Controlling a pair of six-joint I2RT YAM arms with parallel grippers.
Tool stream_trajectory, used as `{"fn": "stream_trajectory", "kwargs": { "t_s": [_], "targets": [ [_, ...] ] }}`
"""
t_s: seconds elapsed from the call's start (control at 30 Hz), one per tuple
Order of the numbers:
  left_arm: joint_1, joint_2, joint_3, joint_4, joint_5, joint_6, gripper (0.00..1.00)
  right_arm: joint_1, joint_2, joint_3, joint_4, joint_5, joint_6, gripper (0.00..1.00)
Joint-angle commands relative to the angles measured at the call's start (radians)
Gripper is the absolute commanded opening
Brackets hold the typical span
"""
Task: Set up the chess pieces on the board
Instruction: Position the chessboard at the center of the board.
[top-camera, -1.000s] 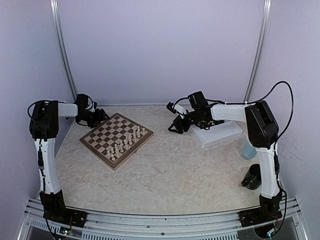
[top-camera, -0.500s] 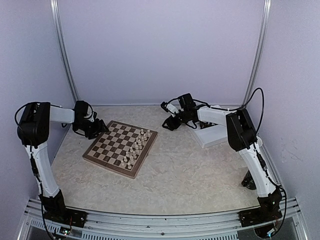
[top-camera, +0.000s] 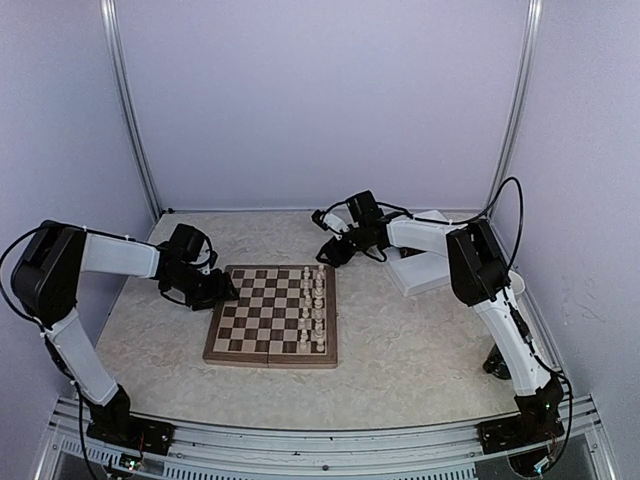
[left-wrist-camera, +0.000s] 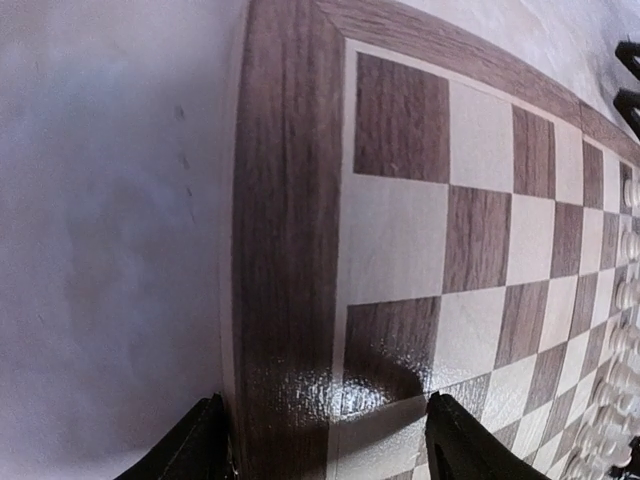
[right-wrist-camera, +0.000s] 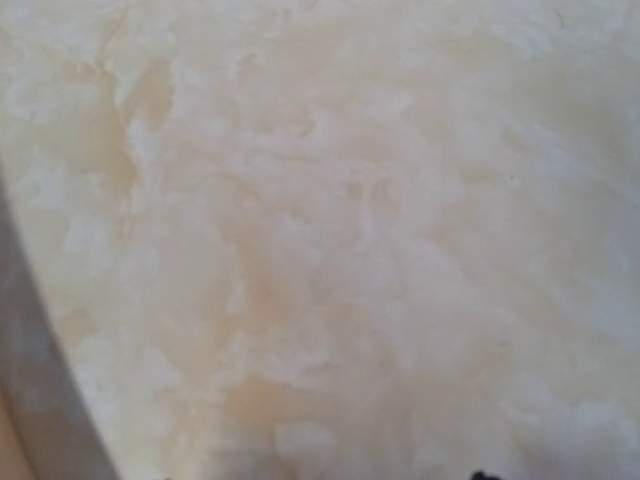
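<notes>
The board (top-camera: 262, 318) lies flat in the middle of the table, squared to the near edge. Cream chess pieces (top-camera: 313, 305) stand in two files along its right side and show at the right edge of the left wrist view (left-wrist-camera: 624, 300). Some dark pieces are visible in the white tray. My left gripper (top-camera: 216, 291) is at the board's left rim (left-wrist-camera: 285, 250), open. One fingertip (left-wrist-camera: 190, 450) is outside the rim and the other is over the squares. My right gripper (top-camera: 327, 248) hovers low by the board's far right corner, open, with only bare table under it.
A white tray (top-camera: 445, 270) sits at the back right, behind the right forearm. A small dark object (top-camera: 496, 362) stands by the right arm's lower link. Walls and metal posts close in the back and both sides.
The board has slid from the back left toward the centre and turned square, moving along with my left gripper. My right gripper has moved left, away from the tray and toward the board's corner.
</notes>
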Motion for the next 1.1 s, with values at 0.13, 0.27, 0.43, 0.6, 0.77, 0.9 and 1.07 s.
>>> {"fn": "stream_trajectory", "kwargs": {
  "t_s": [0.13,0.27,0.43,0.6,0.77,0.9,1.07],
  "targets": [
    [-0.074,-0.215,-0.193,-0.130,-0.045,-0.126,0.68,0.012,-0.025,-0.086,-0.023,-0.066,0.025,0.63],
    [-0.074,-0.308,-0.176,-0.195,-0.112,-0.116,0.68,0.020,-0.043,-0.124,-0.024,-0.094,0.034,0.62],
    [-0.063,-0.350,-0.102,-0.185,-0.180,-0.078,0.69,0.043,-0.058,-0.158,-0.018,-0.116,0.037,0.61],
    [-0.032,-0.212,0.090,-0.026,-0.140,-0.015,0.71,0.042,-0.043,-0.081,-0.053,-0.091,0.054,0.63],
    [-0.039,0.016,0.352,-0.022,-0.058,0.056,0.72,-0.001,-0.104,-0.047,-0.064,-0.074,0.067,0.72],
    [-0.048,0.192,0.484,-0.046,-0.024,0.070,0.72,-0.053,-0.187,-0.090,-0.061,-0.090,0.092,0.75],
    [-0.050,0.326,0.613,-0.117,0.024,0.118,0.73,-0.085,-0.364,-0.307,0.000,-0.096,0.059,0.76]
  ]
}}
